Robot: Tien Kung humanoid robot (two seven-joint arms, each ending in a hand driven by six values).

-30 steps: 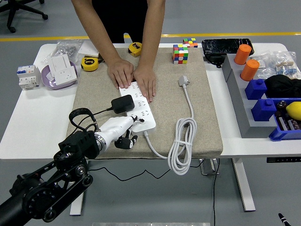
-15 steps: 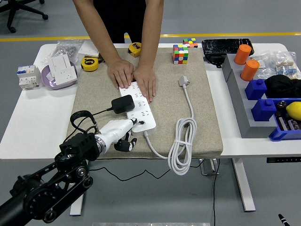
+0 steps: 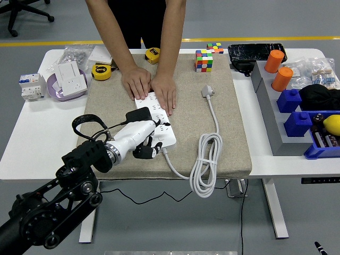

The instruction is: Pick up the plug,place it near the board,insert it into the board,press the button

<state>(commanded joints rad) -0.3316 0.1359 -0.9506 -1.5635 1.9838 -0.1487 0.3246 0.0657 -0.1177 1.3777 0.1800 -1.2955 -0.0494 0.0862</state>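
So the setup is a white table (image 3: 42, 138) with a beige fabric mat (image 3: 223, 122) over its middle, on a grey floor with a yellow line (image 3: 64, 42) running behind the table and an office chair (image 3: 21, 13) off in the top left corner. Containers: far off to the right of the robot's hand there's a grey tray (image 3: 268, 114) with blue bins (image 3: 297, 122) along it, one holding something yellow (image 3: 332, 125), plus two orange cylinders (image 3: 279, 69) standing at its far end. Up and to the left of the hand sits a purple bowl (image 3: 53, 87) with a white socket module (image 3: 71, 77) lying in it. The left hand (image 3: 141, 138) is over the near end of the white power strip (image 3: 156, 119), fingers curled with the index finger poked out onto the strip, not gripping anything. The black plug (image 3: 137, 118) sits in the strip right beside the hand, close to the back of it. A person at the far side presses both hands (image 3: 151, 87) flat on the strip's far end. Right of the hand, a white coiled cable (image 3: 204, 159) lies on the mat, and a Rubik's cube (image 3: 203, 60) sits further back.
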